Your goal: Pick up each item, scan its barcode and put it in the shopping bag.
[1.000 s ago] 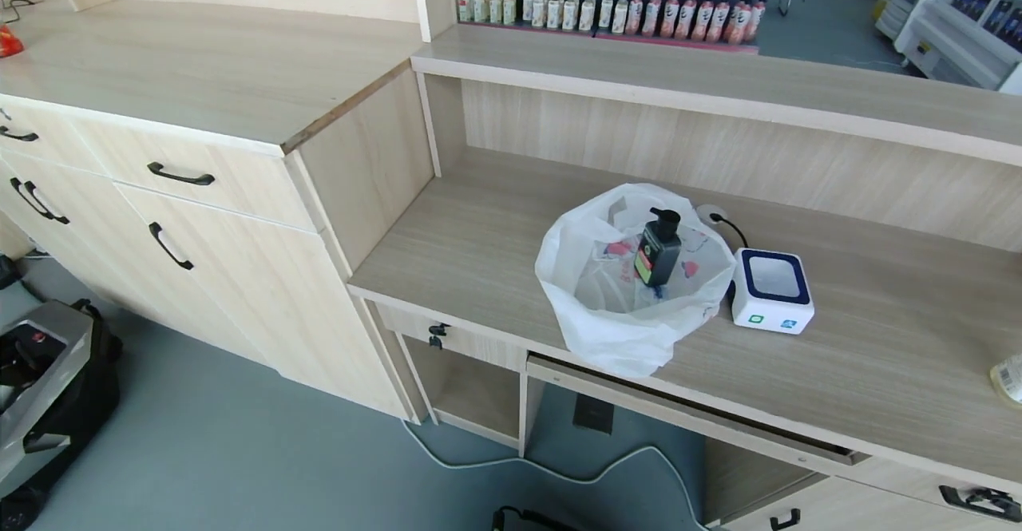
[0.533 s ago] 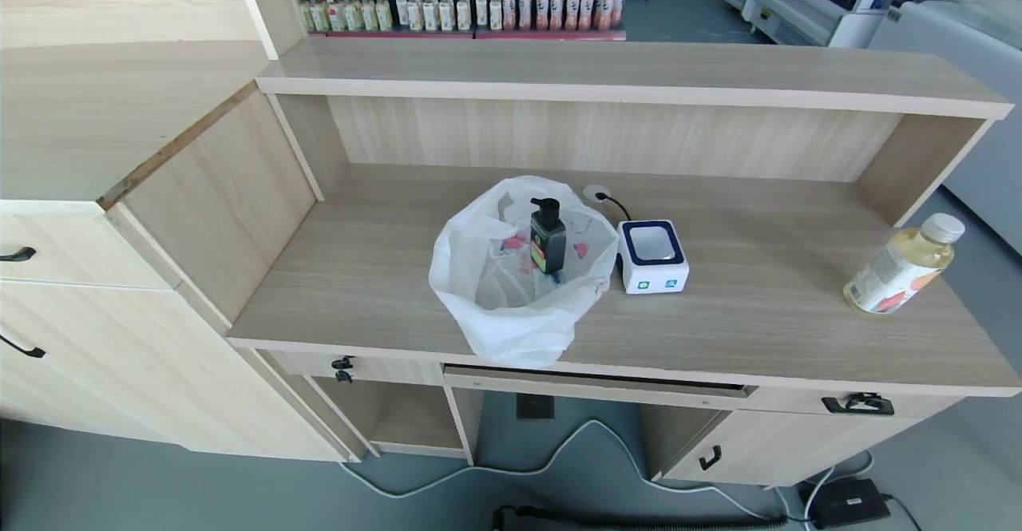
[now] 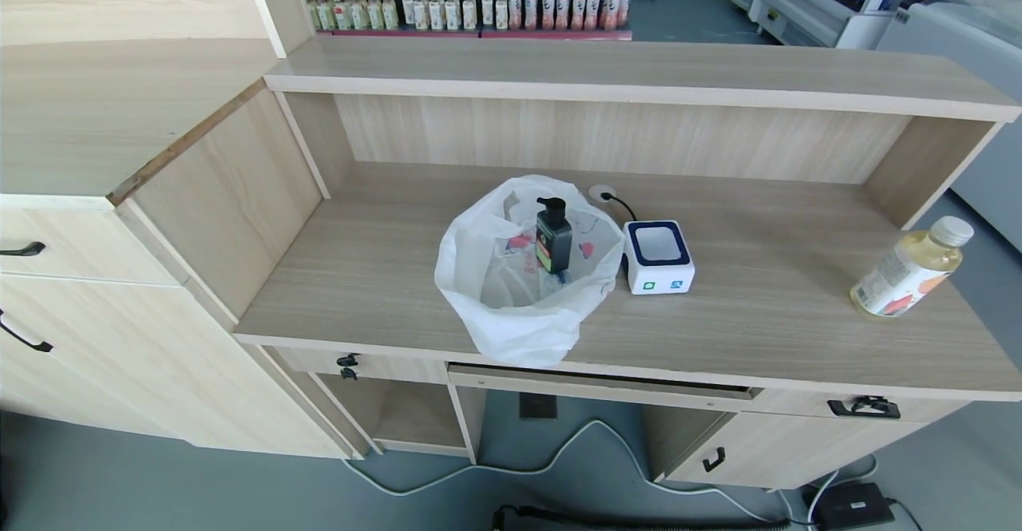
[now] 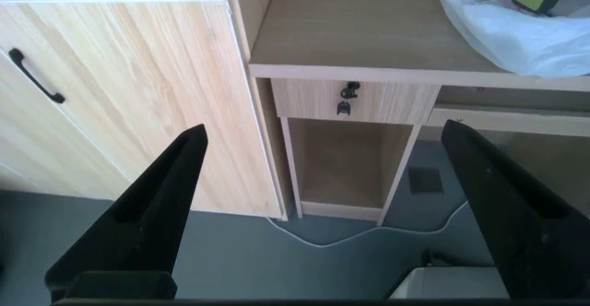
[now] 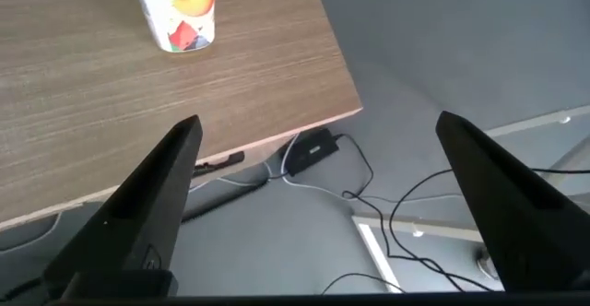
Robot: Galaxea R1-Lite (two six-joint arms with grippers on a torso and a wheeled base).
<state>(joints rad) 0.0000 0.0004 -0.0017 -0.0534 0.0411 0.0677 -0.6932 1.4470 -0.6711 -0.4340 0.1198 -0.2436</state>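
A white plastic shopping bag [image 3: 511,307] stands open on the wooden counter [image 3: 766,291], with a black pump bottle [image 3: 552,237] upright inside it. Beside the bag sits a white and blue barcode scanner [image 3: 658,257]. A bottle of yellow drink with a white cap [image 3: 910,269] stands near the counter's right end, and its base [image 5: 177,11] shows in the right wrist view. My left gripper [image 4: 323,214] is open, below the counter's front left, with the bag's edge [image 4: 516,29] above it. My right gripper [image 5: 318,205] is open, off the counter's right corner above the floor.
A raised shelf [image 3: 639,76] runs over the back of the counter. A taller cabinet [image 3: 96,116] with drawers stands on the left. Drawers [image 3: 862,408] hang under the counter front. Cables [image 3: 559,467] lie on the floor. Shop shelves of bottles [image 3: 471,12] are behind.
The head camera has swung right, so the whole counter and the yellow drink bottle now show. Bag, pump bottle and scanner have kept their places on the counter.
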